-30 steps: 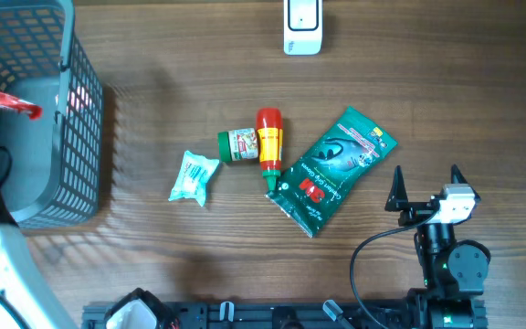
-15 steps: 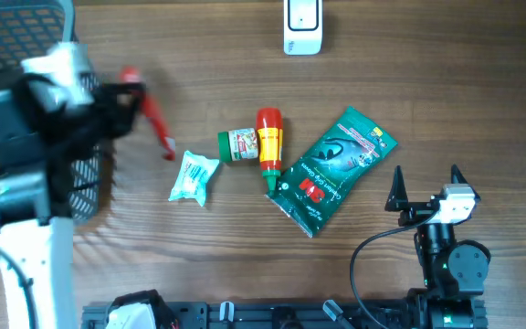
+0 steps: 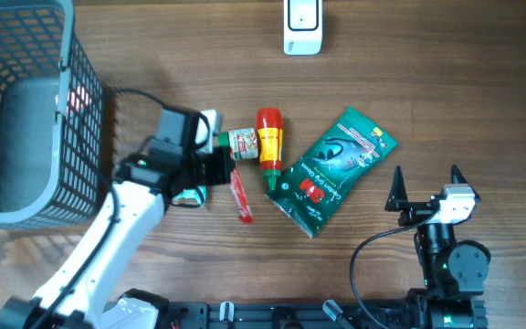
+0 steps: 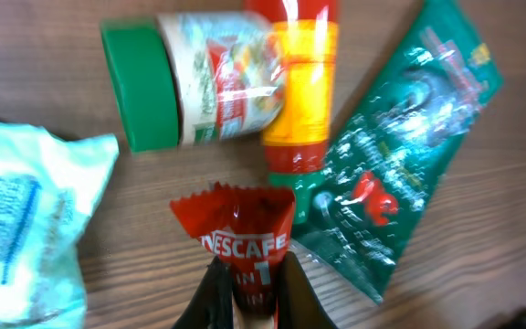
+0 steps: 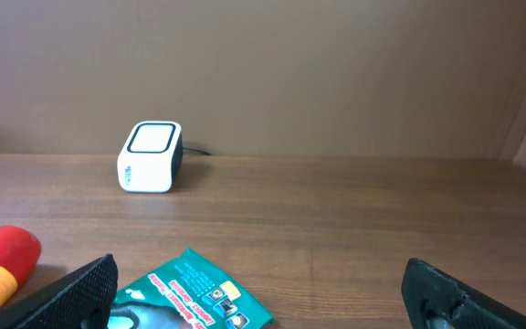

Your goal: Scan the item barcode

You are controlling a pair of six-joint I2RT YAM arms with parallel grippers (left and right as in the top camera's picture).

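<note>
Taking it largest first, arm: why does each thing sit where it does?

Technician, the desk (image 3: pixel 446 91) carries everything. The mesh basket (image 3: pixel 26 110) sits at its left end; I judge it to be the bin the goods are taken from. The green pouch (image 3: pixel 336 169), the red-and-yellow bottle (image 3: pixel 268 142), the green-lidded jar (image 3: pixel 237 144) and the pale packet (image 3: pixel 193 178) lie clustered mid-desk, apparently awaiting a turn. The scanner (image 3: pixel 302 26) stands at the far edge with its window on top, so a code must be presented over it. My right jaws stand wide apart, holding nothing, at the near right, away from the cluster.

And the item to scan, arm?

Technician, my left jaws are clenched on one end of the sachet (image 4: pixel 242 233), over the desk just beside the jar and bottle, well apart from the scanner. It is a slim red foil stick, crimped at its free end, with white NESCAFE lettering. No barcode shows on this face.
</note>
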